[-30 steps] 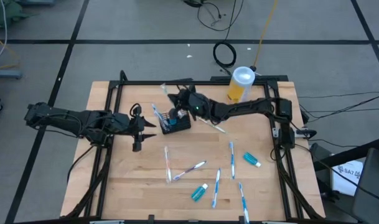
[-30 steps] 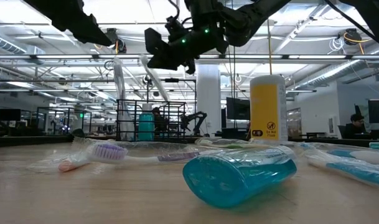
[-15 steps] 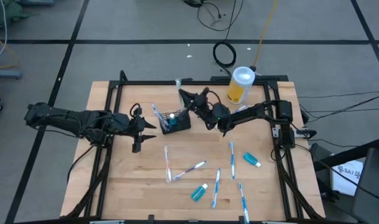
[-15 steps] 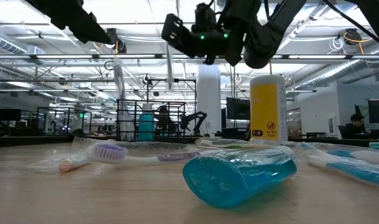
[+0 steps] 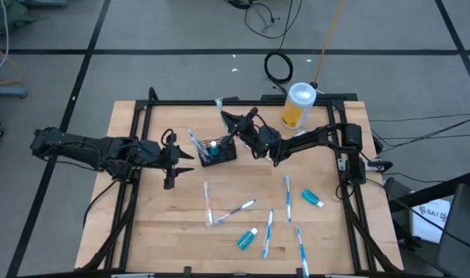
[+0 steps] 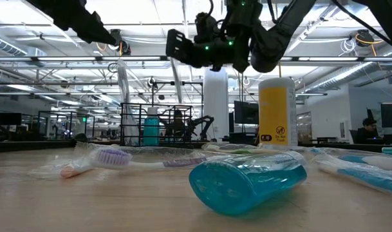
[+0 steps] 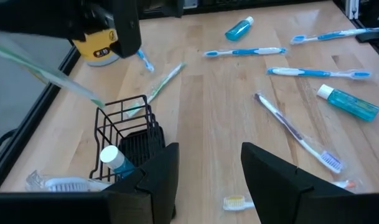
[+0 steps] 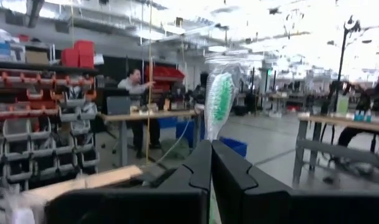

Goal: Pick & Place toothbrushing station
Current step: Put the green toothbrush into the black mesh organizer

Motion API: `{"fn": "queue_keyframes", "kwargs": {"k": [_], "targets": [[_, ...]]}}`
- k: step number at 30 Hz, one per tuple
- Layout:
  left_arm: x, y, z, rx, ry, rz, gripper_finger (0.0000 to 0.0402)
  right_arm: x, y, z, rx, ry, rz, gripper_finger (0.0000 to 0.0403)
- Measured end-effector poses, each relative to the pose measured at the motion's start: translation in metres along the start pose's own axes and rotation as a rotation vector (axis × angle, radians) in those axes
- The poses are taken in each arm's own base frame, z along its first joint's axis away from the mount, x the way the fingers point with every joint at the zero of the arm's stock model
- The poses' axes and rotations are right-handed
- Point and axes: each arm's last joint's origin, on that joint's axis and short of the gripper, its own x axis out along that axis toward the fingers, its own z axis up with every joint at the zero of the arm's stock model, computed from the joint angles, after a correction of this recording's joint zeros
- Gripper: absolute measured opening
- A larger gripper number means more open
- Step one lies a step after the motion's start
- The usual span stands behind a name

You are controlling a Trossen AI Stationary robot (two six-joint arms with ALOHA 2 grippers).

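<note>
Toothbrushing things lie spread over the wooden table (image 5: 180, 232); the largest piece on it is the yellow canister (image 5: 299, 105) with its white lid, standing at the far edge, just beyond and to the outer side of the right claw (image 5: 233, 122); next in size comes the black wire caddy (image 5: 218, 150), standing upright between the two claws, just below the right one and a short way ahead of the left claw (image 5: 175, 157); inside it a teal tube (image 7: 114, 160) stands on end, and a wrapped toothbrush (image 5: 194, 142) leans out of its side nearest the left claw.

The right claw hangs in the air above the caddy, its fingers (image 8: 221, 168) pressed together on a wrapped toothbrush with a green-and-white head (image 8: 218, 99), which sticks up past the fingertips; the left claw hovers high beside the caddy with its fingers (image 7: 271, 168) set apart and nothing between them.

Well away from both claws, toward the near edge, lie the loose pieces: a purple-bristled toothbrush (image 5: 236, 209) in its wrapper, touching a second wrapped one (image 5: 207, 202) at one end; three blue-and-white toothbrushes (image 5: 286, 191), apart from one another; a teal tube (image 5: 247, 238) beside one of them, and a smaller teal tube (image 5: 312, 198) nearer the right arm's side.
</note>
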Motion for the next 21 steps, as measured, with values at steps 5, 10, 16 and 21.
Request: {"fn": "queue_keyframes", "kwargs": {"k": [5, 10, 16, 21], "targets": [[0.0, 0.0, 0.001, 0.004, -0.007, 0.0, 0.0177, -0.001, 0.003, -0.02, 0.005, 0.041, 0.001, 0.0], [0.0, 0.0, 0.001, 0.004, -0.006, 0.0, 0.0177, -0.002, 0.004, -0.032, 0.053, 0.012, -0.002, 0.0], [0.0, 0.0, 0.0, 0.004, -0.004, 0.0, 0.0177, -0.008, 0.01, -0.055, 0.006, 0.028, 0.007, 0.0], [0.0, 0.0, 0.0, 0.003, -0.003, 0.0, 0.0177, -0.016, 0.022, -0.053, -0.071, 0.041, -0.03, 0.0]]}}
